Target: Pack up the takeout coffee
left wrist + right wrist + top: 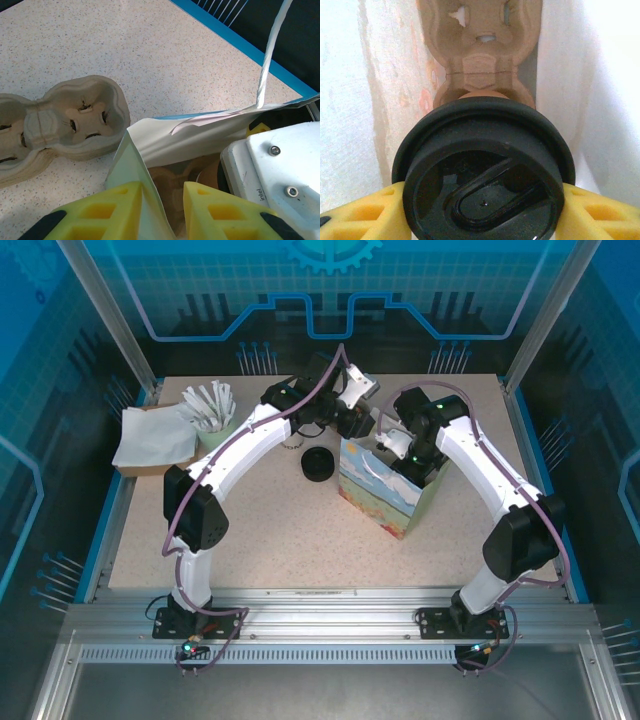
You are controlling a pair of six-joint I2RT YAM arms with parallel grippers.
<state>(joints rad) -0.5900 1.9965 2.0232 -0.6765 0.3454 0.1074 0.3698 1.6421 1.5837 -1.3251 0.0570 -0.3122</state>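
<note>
Inside the bag (200, 135), right fingers (365, 215) clasp the takeout coffee (482, 185); left fingers (105, 215) stand part open astride the rim.

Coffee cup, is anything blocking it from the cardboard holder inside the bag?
Nothing visible does. The coffee cup, between the right fingers, hangs right above the near pocket of the cardboard holder, and the left fingers stand part open astride the bag's wall.
</note>
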